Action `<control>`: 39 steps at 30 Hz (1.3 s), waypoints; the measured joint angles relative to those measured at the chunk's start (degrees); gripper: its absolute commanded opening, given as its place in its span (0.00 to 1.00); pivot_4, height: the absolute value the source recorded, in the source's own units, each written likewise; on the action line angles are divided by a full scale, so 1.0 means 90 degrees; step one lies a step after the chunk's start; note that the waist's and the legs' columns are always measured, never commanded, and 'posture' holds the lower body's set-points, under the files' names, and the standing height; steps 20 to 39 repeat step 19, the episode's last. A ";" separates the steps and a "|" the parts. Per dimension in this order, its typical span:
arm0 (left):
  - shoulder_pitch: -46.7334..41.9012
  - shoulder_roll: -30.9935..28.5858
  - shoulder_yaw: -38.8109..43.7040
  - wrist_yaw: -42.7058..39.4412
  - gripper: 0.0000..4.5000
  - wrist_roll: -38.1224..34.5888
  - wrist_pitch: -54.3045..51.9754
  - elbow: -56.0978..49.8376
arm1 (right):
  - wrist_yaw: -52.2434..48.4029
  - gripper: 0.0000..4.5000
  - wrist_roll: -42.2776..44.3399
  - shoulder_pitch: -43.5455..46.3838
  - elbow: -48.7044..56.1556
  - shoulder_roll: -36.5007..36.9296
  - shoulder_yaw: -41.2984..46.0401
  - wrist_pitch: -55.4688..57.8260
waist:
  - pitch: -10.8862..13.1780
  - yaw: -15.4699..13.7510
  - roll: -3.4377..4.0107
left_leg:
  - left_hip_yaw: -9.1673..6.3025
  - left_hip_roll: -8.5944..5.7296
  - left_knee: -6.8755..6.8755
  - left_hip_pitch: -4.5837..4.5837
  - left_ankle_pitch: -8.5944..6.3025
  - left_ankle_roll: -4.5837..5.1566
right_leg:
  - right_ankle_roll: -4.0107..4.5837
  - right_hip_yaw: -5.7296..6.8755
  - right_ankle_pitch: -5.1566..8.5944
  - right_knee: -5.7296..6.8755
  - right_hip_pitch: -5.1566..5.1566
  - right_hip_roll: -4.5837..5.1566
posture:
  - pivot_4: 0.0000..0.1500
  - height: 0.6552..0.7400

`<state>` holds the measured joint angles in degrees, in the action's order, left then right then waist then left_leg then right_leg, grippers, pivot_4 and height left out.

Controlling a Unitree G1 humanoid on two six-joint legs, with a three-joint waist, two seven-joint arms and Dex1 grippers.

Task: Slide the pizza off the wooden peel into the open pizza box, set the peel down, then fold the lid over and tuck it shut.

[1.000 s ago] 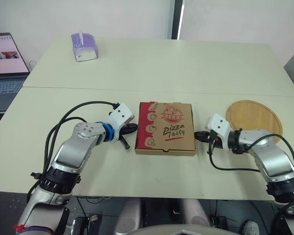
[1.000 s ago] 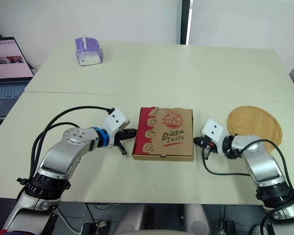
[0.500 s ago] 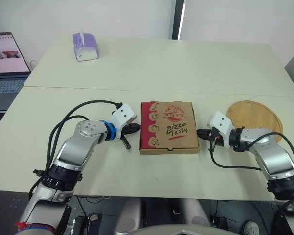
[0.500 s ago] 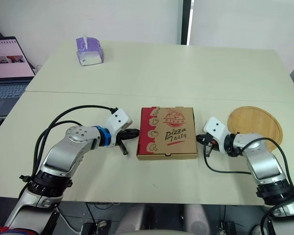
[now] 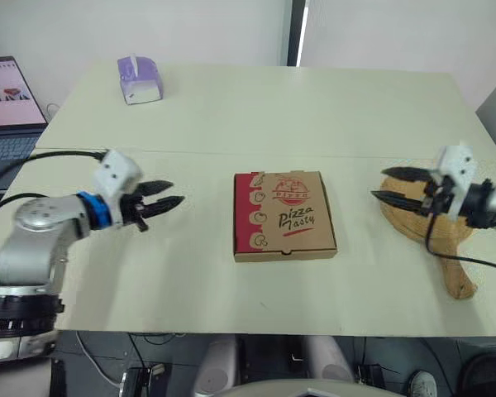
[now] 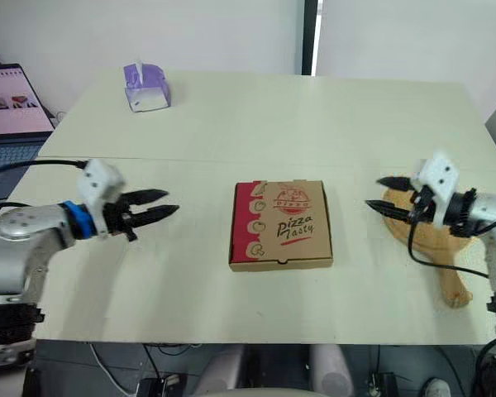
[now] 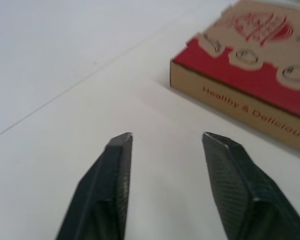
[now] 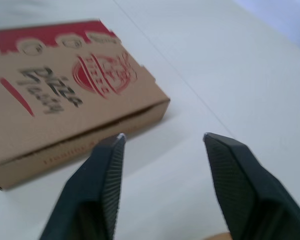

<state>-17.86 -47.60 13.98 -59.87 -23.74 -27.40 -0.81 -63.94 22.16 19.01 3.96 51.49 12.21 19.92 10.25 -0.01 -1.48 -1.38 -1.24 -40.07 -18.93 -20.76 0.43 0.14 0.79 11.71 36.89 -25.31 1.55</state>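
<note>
The pizza box (image 5: 283,215) lies closed on the table's middle, its brown lid printed with red pizza art. The round wooden peel (image 5: 443,240) rests flat on the table at the right, handle toward the front edge. My left gripper (image 5: 172,195) hangs open left of the box, well clear of it, with nothing between its fingers (image 7: 115,170). My right gripper (image 5: 383,185) stands open to the right of the box, above the peel's left rim, also holding nothing. The box's red side (image 7: 250,80) faces the left gripper, and its brown side (image 8: 65,100) faces the right one.
A purple and white tissue box (image 5: 139,79) stands at the table's far left. A laptop (image 5: 7,107) sits on a separate surface beyond the left edge. A seam crosses the table (image 5: 331,116) behind the pizza box.
Both grippers have drawn back from the box's sides, left going left and right going right, and both have opened. The box stays closed in place.
</note>
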 measured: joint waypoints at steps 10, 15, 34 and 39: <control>0.0769 -0.0560 0.1427 -0.0019 1.00 0.0021 0.0912 0.2342 | -0.0386 1.00 -0.0054 -0.1700 -0.2451 0.1253 0.2564 -0.0374 | 0.0000 -0.0097 0.0001 | 0.0013 -0.0006 0.0005 0.0006 -0.0008 0.0014 | -0.0003 -0.0002 0.0003 -0.0004 0.0002 0.0010 | 1.00 1.00; 0.0645 -0.0569 0.1276 0.0405 1.00 0.0438 0.1182 0.2555 | -0.0385 1.00 -0.0068 -0.1715 -0.2782 0.1250 0.2560 -0.0555 | -0.0001 -0.0003 0.0002 | 0.0024 -0.0005 0.0004 0.0016 -0.0005 0.0010 | -0.0004 -0.0011 0.0002 0.0004 0.0008 0.0010 | 1.00 1.00; 0.0450 -0.0565 0.1030 0.0525 1.00 0.0572 0.1327 0.2536 | -0.0385 1.00 -0.0075 -0.1526 -0.2969 0.1250 0.2453 -0.0720 | -0.0001 0.0020 0.0002 | 0.0023 -0.0005 0.0005 0.0015 -0.0004 0.0008 | -0.0003 -0.0010 0.0001 0.0008 0.0004 0.0010 | 1.00 1.00; 0.0450 -0.0565 0.1030 0.0525 1.00 0.0572 0.1327 0.2536 | -0.0385 1.00 -0.0075 -0.1526 -0.2969 0.1250 0.2453 -0.0720 | -0.0001 0.0020 0.0002 | 0.0023 -0.0005 0.0005 0.0015 -0.0004 0.0008 | -0.0003 -0.0010 0.0001 0.0008 0.0004 0.0010 | 1.00 1.00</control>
